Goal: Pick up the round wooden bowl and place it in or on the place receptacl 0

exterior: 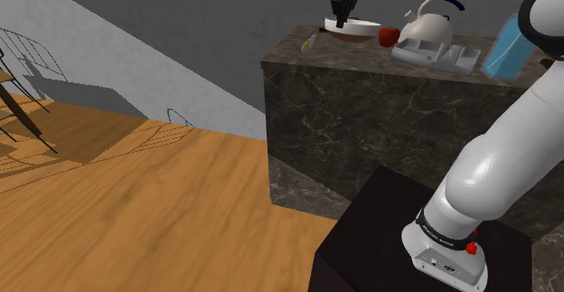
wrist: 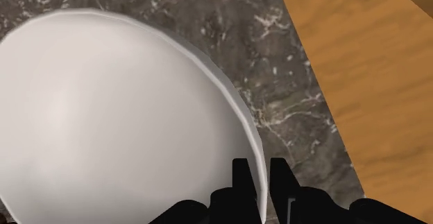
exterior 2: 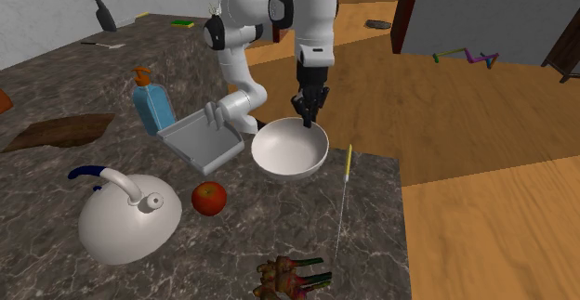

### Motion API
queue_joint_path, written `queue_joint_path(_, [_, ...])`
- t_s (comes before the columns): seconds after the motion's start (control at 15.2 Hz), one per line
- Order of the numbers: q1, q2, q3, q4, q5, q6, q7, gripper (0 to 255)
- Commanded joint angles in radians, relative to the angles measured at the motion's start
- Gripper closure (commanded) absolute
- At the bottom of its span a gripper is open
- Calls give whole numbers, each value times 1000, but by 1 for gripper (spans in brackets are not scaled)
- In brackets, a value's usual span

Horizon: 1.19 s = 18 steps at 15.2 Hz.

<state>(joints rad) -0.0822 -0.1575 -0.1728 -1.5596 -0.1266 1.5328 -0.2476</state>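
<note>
Gripper (exterior 2: pixel 308 120) sat on the white bowl (exterior 2: pixel 283 154), at the rim's 1 o'clock in the second exterior view. Wrist view: fingers (wrist: pixel 239 181) were nearly together, one inside and one outside the rim, pinching the bowl wall. The bowl rested upright on the dark marble counter (exterior 2: pixel 372 215), near its edge over the wood floor. Second exterior view, from the bowl: grey tray (exterior 2: pixel 200 140) just beside at 9 o'clock, red apple (exterior 2: pixel 209 198) at 8, white kettle (exterior 2: pixel 125 219) further out at 8, blue bottle (exterior 2: pixel 151 108) at 10.
</note>
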Motion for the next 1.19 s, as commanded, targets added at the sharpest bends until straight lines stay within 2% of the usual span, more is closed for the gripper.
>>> queue_joint_path(0.0, [-1, 15, -1, 44, 2, -29, -5, 255])
queue_joint_path(0.66, [-4, 113, -9, 306, 18, -193, -33, 255])
queue_joint_path(1.12, [-16, 226, -20, 566, 39, -339, -61, 255])
